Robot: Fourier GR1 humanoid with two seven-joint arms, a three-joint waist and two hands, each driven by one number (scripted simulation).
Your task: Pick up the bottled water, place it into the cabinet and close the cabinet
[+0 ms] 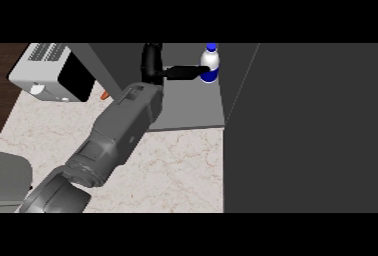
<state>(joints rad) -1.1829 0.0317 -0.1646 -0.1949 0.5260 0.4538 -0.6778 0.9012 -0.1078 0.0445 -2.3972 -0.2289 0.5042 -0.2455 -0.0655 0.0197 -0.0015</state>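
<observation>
One white appliance (46, 70) with a black front and a vented top stands at the far left of the marble counter (177, 165). Just right of it, a small orange item (108, 95) lies on the counter, mostly hidden behind the cabinet's left side panel; what it is cannot be told.

One grey forearm (118, 130) enters from the lower left and runs up and to the right into the open cabinet (193, 107). It ends in the left hand (168, 73), which is inside the cabinet opening. Its black fingers reach rightward and close on the side of the bottled water (210, 64), gripping it low, at the blue label band.

The bottled water is inside the cabinet, toward the right of the grey interior and close to the edge of the door. Its long axis runs top to bottom in the view, with the blue cap at the top and the blue label band at the bottom. The body between is white. Whether its base rests on the cabinet floor cannot be told. Any writing on the label band is too small to read.

Right of the bottle, the dark cabinet door (303, 130) stands open and fills the right side of the view.
</observation>
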